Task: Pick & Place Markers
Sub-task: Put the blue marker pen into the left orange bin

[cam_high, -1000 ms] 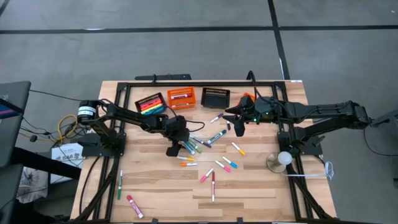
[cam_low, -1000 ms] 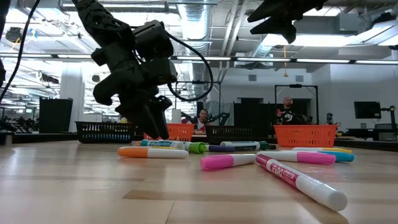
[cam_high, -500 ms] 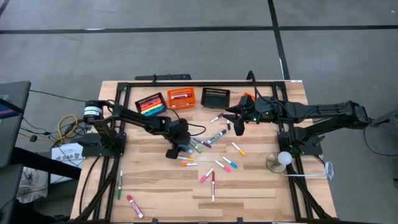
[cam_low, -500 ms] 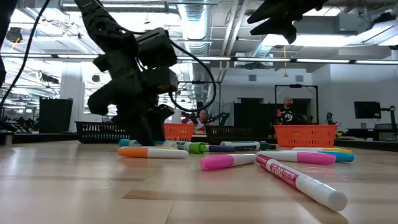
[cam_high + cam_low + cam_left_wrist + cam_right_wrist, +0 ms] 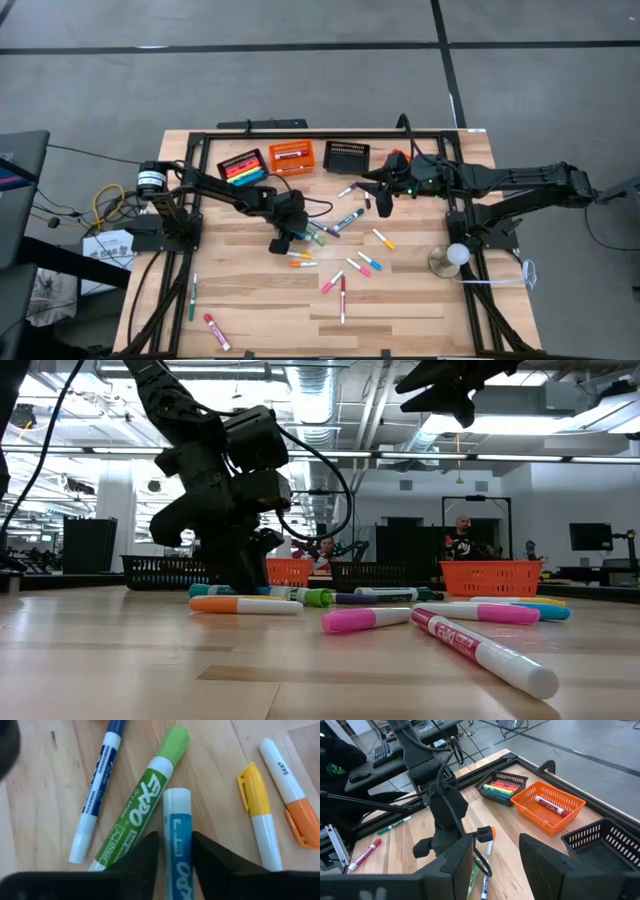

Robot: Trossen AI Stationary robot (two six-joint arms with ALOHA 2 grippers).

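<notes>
Fingers (image 5: 142, 857) of the left gripper (image 5: 176, 851) sit tight against both sides of a blue-labelled marker (image 5: 177, 827), its white end sticking out past the tips; the rest of the barrel is cut off by the bottom edge of the left wrist view. Just beside it lies a green Expo marker (image 5: 142, 802), tilted, its cap toward the top centre of the frame. Farther left lies a thin white marker with a dark blue cap (image 5: 97, 795), and at the right edge a yellow-capped marker (image 5: 259, 810) and an orange-capped one (image 5: 290, 795).

From above, the left gripper (image 5: 283, 240) is down at the cluster in the middle of the wooden table (image 5: 400, 320), a top of pale planks with visible grain. More markers lie scattered below and right of centre, and a green one (image 5: 192, 298) and a red one (image 5: 216, 332) lie well apart at lower left.

Four small slotted plastic baskets stand in a row near the top edge of the table: a black basket (image 5: 243, 166) packed with coloured markers, an orange basket (image 5: 291, 157) with one red-labelled marker in it, a second black basket (image 5: 346, 155) whose inside I cannot make out from above, and a second orange one mostly hidden there by the right gripper.

The right gripper (image 5: 383, 203) hangs above the table right of centre, fingers apart with nothing between them. In the low view it is cut off by the top edge.
</notes>
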